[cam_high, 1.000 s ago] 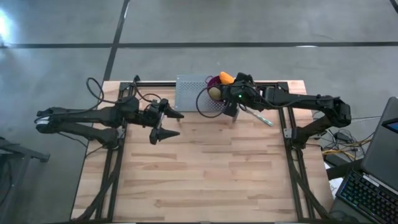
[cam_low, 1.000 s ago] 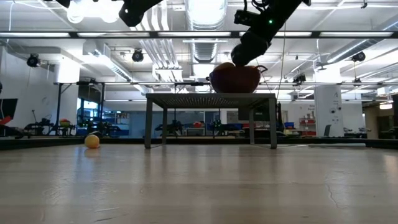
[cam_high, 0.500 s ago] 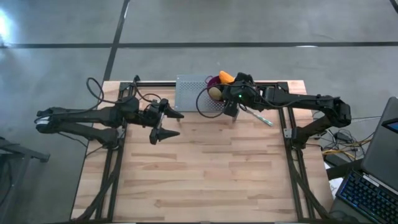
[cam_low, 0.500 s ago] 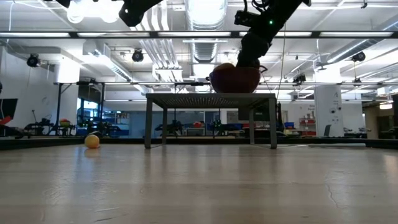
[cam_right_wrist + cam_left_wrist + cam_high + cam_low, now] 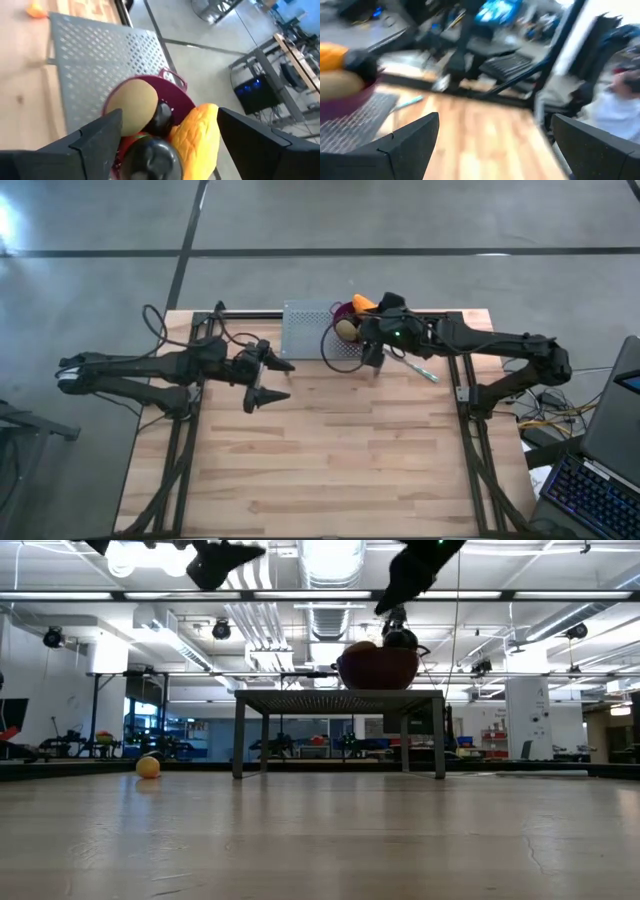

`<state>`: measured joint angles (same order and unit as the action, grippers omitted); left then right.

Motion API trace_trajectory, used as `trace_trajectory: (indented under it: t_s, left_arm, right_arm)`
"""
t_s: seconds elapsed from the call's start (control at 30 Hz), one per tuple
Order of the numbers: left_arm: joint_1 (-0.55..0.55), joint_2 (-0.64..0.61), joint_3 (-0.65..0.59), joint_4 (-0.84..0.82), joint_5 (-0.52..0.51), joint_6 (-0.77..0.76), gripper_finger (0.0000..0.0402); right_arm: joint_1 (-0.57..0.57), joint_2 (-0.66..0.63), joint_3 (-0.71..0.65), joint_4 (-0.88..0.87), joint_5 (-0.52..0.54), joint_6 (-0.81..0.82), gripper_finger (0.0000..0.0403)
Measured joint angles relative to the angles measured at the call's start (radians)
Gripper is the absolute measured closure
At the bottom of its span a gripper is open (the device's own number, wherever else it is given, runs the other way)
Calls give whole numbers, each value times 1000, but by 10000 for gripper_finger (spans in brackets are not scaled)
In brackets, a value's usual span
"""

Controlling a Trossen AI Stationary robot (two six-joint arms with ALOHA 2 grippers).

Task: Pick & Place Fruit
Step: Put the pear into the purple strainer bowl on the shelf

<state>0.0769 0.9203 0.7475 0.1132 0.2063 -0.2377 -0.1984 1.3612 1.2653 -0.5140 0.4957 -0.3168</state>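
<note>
Fruit is mostly gathered already: the purple bowl [image 5: 177,97] on the grey perforated rack [image 5: 308,328] holds a tan oval [image 5: 131,107], two near-black rounds [image 5: 161,117], a long orange piece [image 5: 196,135] and something red. One small orange ball [image 5: 148,767] lies alone on the table [image 5: 330,450], so it seems left to collect. Right tool [image 5: 372,352] hovers just above the bowl, fingers apart, empty. Left tool [image 5: 268,380] waits over the table, fingers spread wide.

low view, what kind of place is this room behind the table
Probably a robotics lab or workshop: exposed ceiling ducts, rows of workbenches beyond the wooden table, and a laptop beside it.
</note>
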Motion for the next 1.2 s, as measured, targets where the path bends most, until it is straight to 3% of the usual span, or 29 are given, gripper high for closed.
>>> trace_trajectory:
  t_s: [0.17,0.4,0.5,0.8,1.2]
  left_arm:
    - [0,1,-1,-163,-129,21,12]
    - [0,12,-1,-420,-465,-31,12]
    - [0,36,-2,-520,-557,-73,12]
    - [2,159,-2,-759,-647,-306,12]
    - [55,331,-2,-925,-647,-409,12]
  right_arm:
    - [52,-38,48,-93,0,34,100]
    - [91,-104,70,-265,0,138,118]
    - [96,-138,57,-316,-1,179,125]
    - [96,-214,39,-420,-2,259,150]
    - [96,-231,38,-420,-3,261,168]
